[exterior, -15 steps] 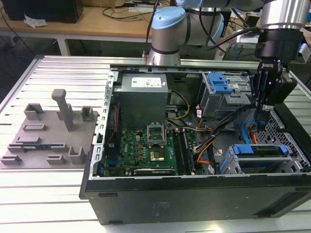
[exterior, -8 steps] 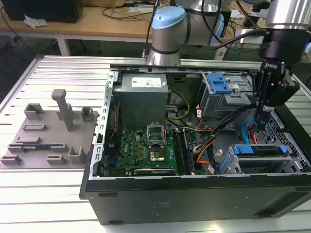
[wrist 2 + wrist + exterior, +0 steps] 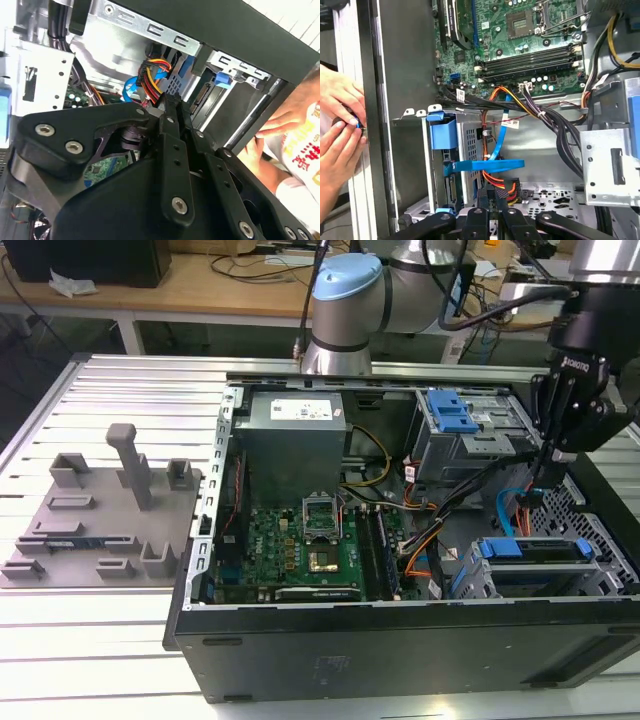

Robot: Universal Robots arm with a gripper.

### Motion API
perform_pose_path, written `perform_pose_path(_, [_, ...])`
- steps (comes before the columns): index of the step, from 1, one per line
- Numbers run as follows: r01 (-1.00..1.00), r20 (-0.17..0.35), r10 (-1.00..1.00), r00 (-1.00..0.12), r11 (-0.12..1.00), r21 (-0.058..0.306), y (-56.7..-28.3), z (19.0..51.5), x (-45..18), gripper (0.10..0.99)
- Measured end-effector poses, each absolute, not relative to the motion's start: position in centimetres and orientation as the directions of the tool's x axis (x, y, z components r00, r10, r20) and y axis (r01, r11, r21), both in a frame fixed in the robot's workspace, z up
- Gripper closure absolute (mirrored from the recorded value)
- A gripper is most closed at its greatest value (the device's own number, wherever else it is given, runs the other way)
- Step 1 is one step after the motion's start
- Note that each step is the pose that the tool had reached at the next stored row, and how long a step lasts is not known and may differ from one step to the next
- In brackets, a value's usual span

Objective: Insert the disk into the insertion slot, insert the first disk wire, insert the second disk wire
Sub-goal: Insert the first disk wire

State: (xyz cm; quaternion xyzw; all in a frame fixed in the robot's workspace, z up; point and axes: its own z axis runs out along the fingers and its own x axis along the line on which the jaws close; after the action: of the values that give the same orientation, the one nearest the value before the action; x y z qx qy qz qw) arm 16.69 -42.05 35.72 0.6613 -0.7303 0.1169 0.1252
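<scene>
The pincer (image 3: 555, 452) hung inside the open computer case (image 3: 400, 650), at the exterior view's right. The case lay on the ribbed metal surface (image 3: 90, 660). In the first wrist view the pincer's fingers stood close together, clamped on the black plug (image 3: 506, 189) of a bundle of orange, red and yellow wires (image 3: 492, 176). The disk (image 3: 535, 552) sat inside the insertion slot (image 3: 545, 585), its blue carrier showing at both ends, near the pincer's tips. A flat blue cable (image 3: 487, 165) ran across close to the disk's back edge; whether it was plugged in could not be told. A person's hands (image 3: 340, 130) were held together beyond the case wall.
</scene>
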Motion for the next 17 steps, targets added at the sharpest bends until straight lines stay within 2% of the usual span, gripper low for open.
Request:
perform_pose_path(8, [-0.995, 0.249, -0.964, -0.094, 0.098, 0.004, -43.6, 36.2, 16.7, 0.922])
perform_pose_path(17, [-0.995, 0.232, -0.968, -0.092, 0.098, 0.014, -47.0, 36.2, 16.7, 0.922])
